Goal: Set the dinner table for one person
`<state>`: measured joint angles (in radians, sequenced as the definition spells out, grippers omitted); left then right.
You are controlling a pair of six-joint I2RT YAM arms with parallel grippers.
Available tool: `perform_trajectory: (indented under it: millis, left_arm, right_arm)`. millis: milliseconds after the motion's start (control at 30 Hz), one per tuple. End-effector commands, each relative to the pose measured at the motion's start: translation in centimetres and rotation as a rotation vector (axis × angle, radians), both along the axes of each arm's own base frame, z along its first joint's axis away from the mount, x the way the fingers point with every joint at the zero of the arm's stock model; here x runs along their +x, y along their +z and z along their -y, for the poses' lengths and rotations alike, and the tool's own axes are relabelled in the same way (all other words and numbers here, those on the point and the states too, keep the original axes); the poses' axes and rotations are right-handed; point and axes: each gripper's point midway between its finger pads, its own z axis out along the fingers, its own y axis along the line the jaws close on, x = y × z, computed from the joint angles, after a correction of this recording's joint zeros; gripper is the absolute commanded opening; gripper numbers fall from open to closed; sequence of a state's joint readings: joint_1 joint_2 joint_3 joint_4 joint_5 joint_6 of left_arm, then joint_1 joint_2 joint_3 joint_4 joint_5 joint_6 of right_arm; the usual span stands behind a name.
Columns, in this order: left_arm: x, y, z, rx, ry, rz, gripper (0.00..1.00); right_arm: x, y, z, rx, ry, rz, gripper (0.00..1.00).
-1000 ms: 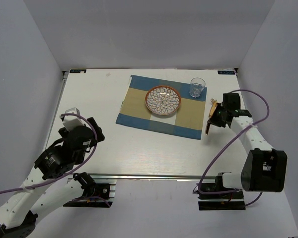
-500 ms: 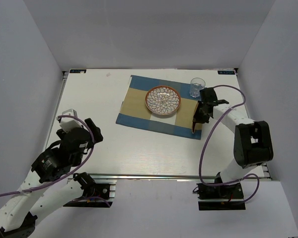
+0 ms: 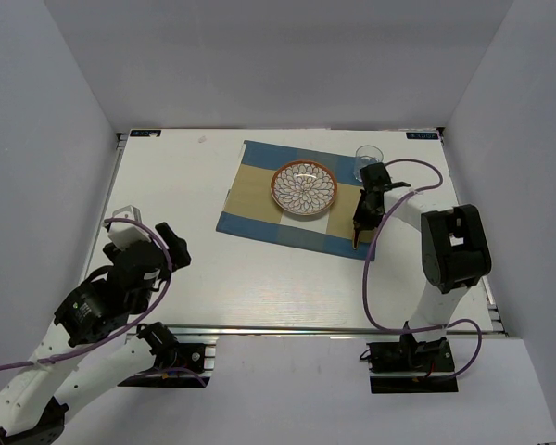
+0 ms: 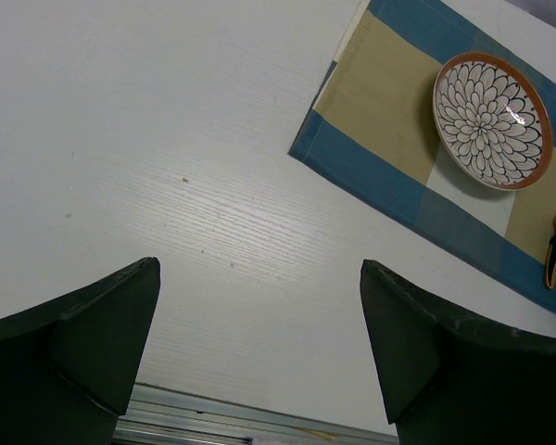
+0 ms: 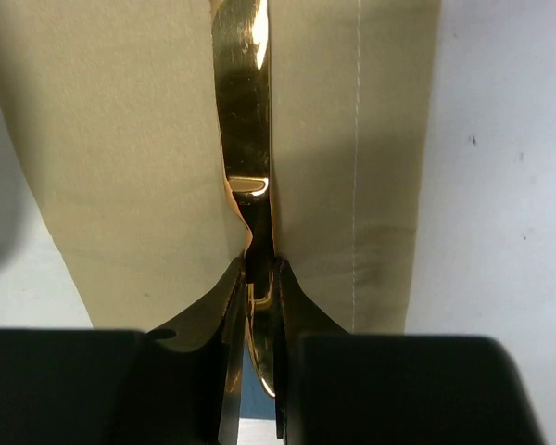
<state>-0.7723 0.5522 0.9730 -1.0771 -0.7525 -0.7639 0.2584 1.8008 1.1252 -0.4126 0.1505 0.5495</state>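
the dinner table [image 3: 213, 269] lies flat ahead of both arm bases, carrying a placemat [image 3: 256, 199], plate [image 3: 304, 187] and glass [image 3: 367, 159], with the right gripper [image 5: 257, 276] jaws pinching a gold utensil [image 5: 243, 111] over the placemat's right edge and the left gripper [image 4: 259, 269] jaws spread wide, holding nothing.

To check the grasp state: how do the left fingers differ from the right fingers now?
The left fingers stand wide apart, empty; the right fingers are shut on a gold utensil. The left fingers are over bare white table; the right fingers are over the tan part of the placemat. Both pairs are black.
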Motion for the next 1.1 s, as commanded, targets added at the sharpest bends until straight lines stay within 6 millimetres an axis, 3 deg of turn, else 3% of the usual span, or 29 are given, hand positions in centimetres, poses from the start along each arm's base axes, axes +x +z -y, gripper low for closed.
perform_trajectory:
  millis: [0, 500, 567, 600, 633, 733, 933, 967, 1067]
  left_arm:
    - [0.0, 0.3, -0.2, -0.005, 0.010, 0.011, 0.98]
    - [-0.1, 0.3, -0.2, -0.006, 0.008, 0.011, 0.98]
    - [-0.1, 0.3, -0.2, -0.006, 0.009, 0.013, 0.98]
    - [-0.1, 0.3, -0.2, -0.009, 0.008, 0.013, 0.98]
    - [-0.1, 0.3, -0.2, -0.008, 0.008, 0.013, 0.98]
    - [-0.1, 0.4, -0.3, -0.009, 0.009, 0.016, 0.98]
    - [-0.1, 0.4, -0.3, -0.012, 0.008, 0.018, 0.98]
    - [-0.1, 0.4, -0.3, -0.011, 0.009, 0.018, 0.98]
    - [-0.2, 0.5, -0.4, -0.018, 0.010, 0.024, 0.98]
  right_arm:
    - [1.8, 0.8, -0.2, -0.021, 0.028, 0.052, 0.00]
    - [1.9, 1.5, -0.4, -0.044, 0.061, 0.058, 0.00]
    - [1.8, 1.6, -0.5, -0.042, 0.061, 0.055, 0.14]
    - [1.7, 1.9, -0.5, -0.037, 0.055, 0.064, 0.61]
    - [1.7, 2.0, -0.6, -0.033, 0.055, 0.071, 0.89]
    - [1.6, 2.9, -0.7, -0.019, 0.045, 0.096, 0.89]
    - [1.8, 7.3, 0.0, -0.016, 0.038, 0.221, 0.89]
    - [1.8, 8.8, 0.3, -0.023, 0.041, 0.271, 0.89]
    - [1.8, 9.7, 2.6, -0.096, 0.030, 0.315, 0.89]
